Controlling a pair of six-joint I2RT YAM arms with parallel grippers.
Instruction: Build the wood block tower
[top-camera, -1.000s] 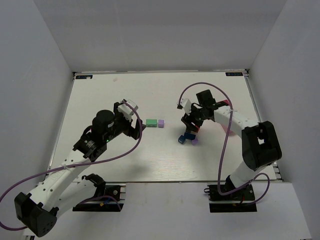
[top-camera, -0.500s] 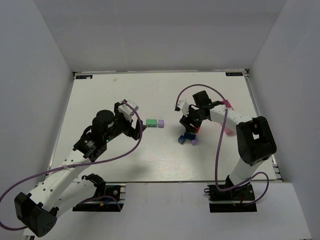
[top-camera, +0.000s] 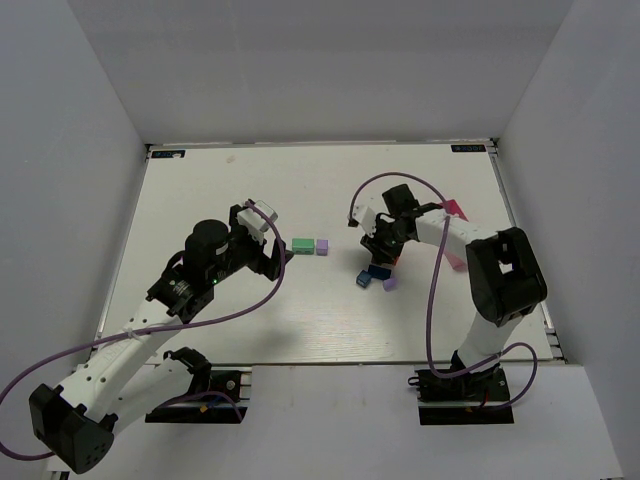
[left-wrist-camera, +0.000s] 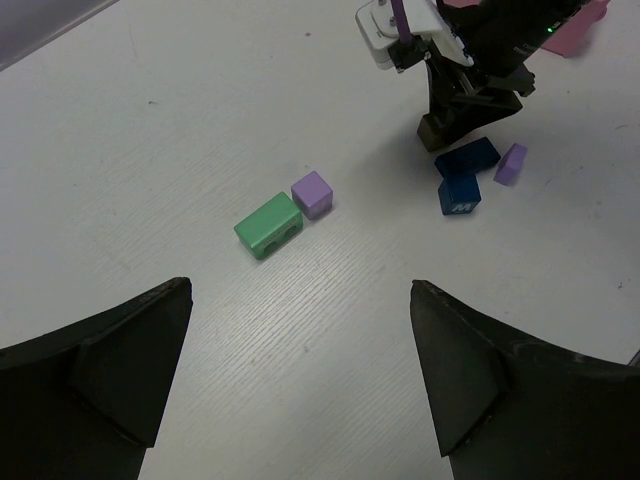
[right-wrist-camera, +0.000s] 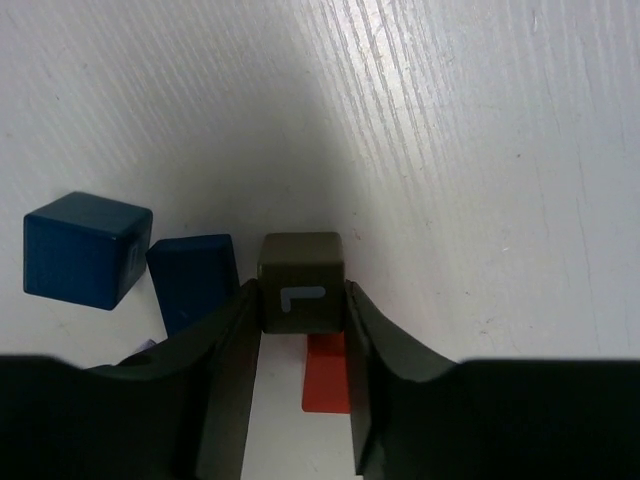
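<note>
My right gripper (right-wrist-camera: 302, 300) is shut on a dark olive cube (right-wrist-camera: 300, 275) with a pale mark, held low by the table. In the right wrist view a blue bar (right-wrist-camera: 193, 280) lies just left of the cube. A blue cube (right-wrist-camera: 87, 249) is further left, and a red block (right-wrist-camera: 326, 378) shows between the fingers. From above, the right gripper (top-camera: 384, 252) is over the cluster of blue blocks (top-camera: 376, 272) and a small purple block (top-camera: 390, 283). A green bar (top-camera: 303, 245) and a purple cube (top-camera: 322, 246) lie side by side, apart from the cluster. My left gripper (left-wrist-camera: 300, 380) is open and empty, above bare table near them.
Pink tray pieces (top-camera: 455, 209) lie at the right, behind the right arm, and show at the top right of the left wrist view (left-wrist-camera: 580, 28). The purple cable of the right arm loops over the blocks. White walls close off the table at the back and sides.
My right gripper has lowered slightly over the block cluster, with its forearm swinging. The left arm and the green and purple blocks have not moved.
</note>
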